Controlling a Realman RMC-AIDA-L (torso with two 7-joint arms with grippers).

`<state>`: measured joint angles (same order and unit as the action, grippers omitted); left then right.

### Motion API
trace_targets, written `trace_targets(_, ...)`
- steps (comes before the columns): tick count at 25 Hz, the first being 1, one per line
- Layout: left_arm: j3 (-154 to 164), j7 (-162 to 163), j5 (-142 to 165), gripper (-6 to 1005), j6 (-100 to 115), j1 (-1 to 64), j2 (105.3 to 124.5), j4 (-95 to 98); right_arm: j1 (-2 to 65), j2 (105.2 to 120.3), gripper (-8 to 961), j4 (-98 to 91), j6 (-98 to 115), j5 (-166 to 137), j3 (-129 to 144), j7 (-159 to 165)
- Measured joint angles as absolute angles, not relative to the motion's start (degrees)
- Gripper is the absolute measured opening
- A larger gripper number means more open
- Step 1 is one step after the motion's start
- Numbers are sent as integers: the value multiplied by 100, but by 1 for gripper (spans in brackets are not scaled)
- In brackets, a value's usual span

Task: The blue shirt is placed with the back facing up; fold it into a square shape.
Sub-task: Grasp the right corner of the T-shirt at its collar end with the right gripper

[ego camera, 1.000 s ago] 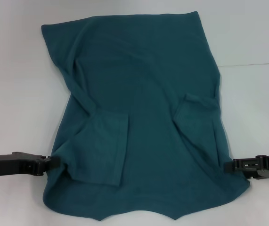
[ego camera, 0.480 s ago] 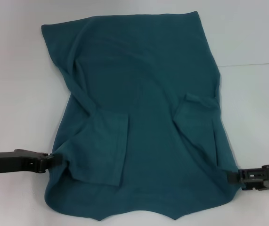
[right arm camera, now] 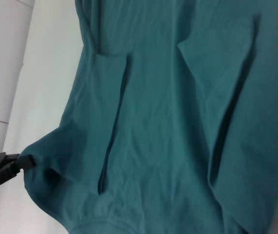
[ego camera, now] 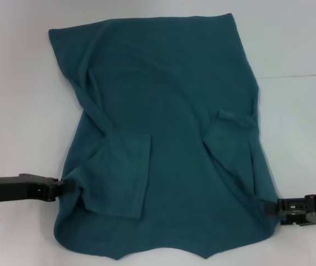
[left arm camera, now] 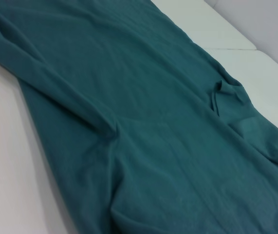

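A: So the blue shirt [ego camera: 169, 138] is spread plain side up over the middle of the head view on the white desk [ego camera: 19, 100], running from the top edge down to the bottom. Both sleeves are already tucked inward. The left tool [ego camera: 63, 185] sits at the lower left of the frame, tips pinched onto the shirt's side edge; in the right wrist view you can see it [right arm camera: 24, 161] clamped on a little peak of cloth. The right tool [ego camera: 268, 209] is at the lower right, touching the opposite edge.

B: Is the right one actually gripping?

A: Honestly can't tell, the tips are too hard to make out at the edge of the fabric.

B: What's the risk, then?

A: My guess: if one side only has a thin pinch, the knit slips out when they lift, and the fold goes crooked. The tucked sleeves could also flop back out if the cloth gets dragged unevenly.
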<state>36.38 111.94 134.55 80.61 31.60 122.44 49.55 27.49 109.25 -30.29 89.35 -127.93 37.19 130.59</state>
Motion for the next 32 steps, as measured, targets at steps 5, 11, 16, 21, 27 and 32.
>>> trace_targets(5, 3638, 11171, 13455, -1, 8053, 3168, 12233, 4955, 2774, 10974, 929, -2901, 8805, -12771, 3685, 13042)
trace_targets(11, 3639, 11167, 13449, -1, 8047, 3202, 12214, 4957, 2763, 11026, 929, -2858, 8759, -12757, 3503, 13021)
trace_targets(16, 3639, 11164, 13447, 0, 8030, 3230, 12208, 4957, 2719, 11038, 929, -2812, 8763, -12767, 3489, 13015)
trace_targets(21, 3639, 11162, 13446, 0, 8013, 3237, 12206, 4953, 2724, 11045, 929, -2741, 8746, -12767, 3488, 13012)
trace_targets(27, 3642, 11163, 13446, 0, 7975, 3245, 12208, 4918, 2764, 11056, 930, -2742, 8732, -12749, 3307, 12963)
trace_targets(32, 3639, 11162, 13447, 0, 7955, 3262, 12202, 4888, 2687, 11050, 930, -2740, 8773, -12744, 3031, 12884)
